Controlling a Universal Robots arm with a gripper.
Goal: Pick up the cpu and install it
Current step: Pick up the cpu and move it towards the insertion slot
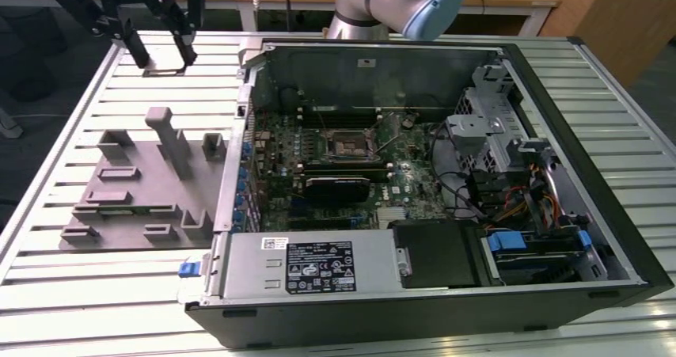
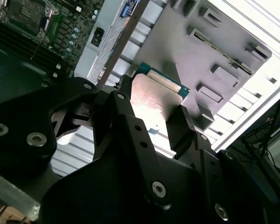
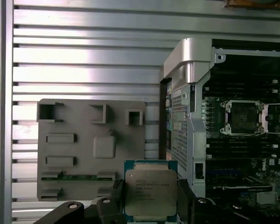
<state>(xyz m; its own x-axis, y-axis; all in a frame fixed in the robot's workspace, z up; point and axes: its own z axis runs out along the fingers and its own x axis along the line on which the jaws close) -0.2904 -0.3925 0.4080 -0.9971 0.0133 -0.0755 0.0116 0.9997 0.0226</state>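
At the exterior view's far left, over the slatted counter [image 1: 74, 294]: black jaws hang tips-down from the arm, off the surface. The jaws are pinching the cpu [image 3: 150, 193]. In both wrist views a dark finger [image 3: 185, 199] presses each of two opposite edges, with the silvery lid between them and a thin green rim around it. In the second wrist view the cpu [image 2: 155, 95] sits squarely between the fingertips [image 2: 179, 125], its lid catching the light. It is held in the air, touching nothing but the jaws.

Nearer, on the left: a grey fixture plate [image 1: 127, 187] lies flat on the counter. It has raised blocks, shallow pockets and one tall post [image 1: 171, 139]. The first wrist view looks down on the same plate [image 3: 91, 144], where a thin green strip [image 3: 77, 177] lies in one slot.

Centre: an open computer case [image 1: 370, 76] lies on its side, just beside the plate's right edge. A green motherboard [image 1: 277, 139] covers the case floor. A square socket [image 1: 349, 143] with a metal frame sits near the board's middle, and it also shows in the first wrist view [image 3: 242, 116]. The cpu is well apart from the socket, outside the case wall.

Far centre: a silver arm joint with a blue cap [image 1: 407, 1] rises behind the case.

Near edge of the case: a labelled power supply [image 1: 306, 266], with a blue tab [image 1: 188, 268] at its left end.

Right: a grey drive cage [image 1: 491, 127], with a tangle of orange and black cables [image 1: 518, 195] just nearer than it.
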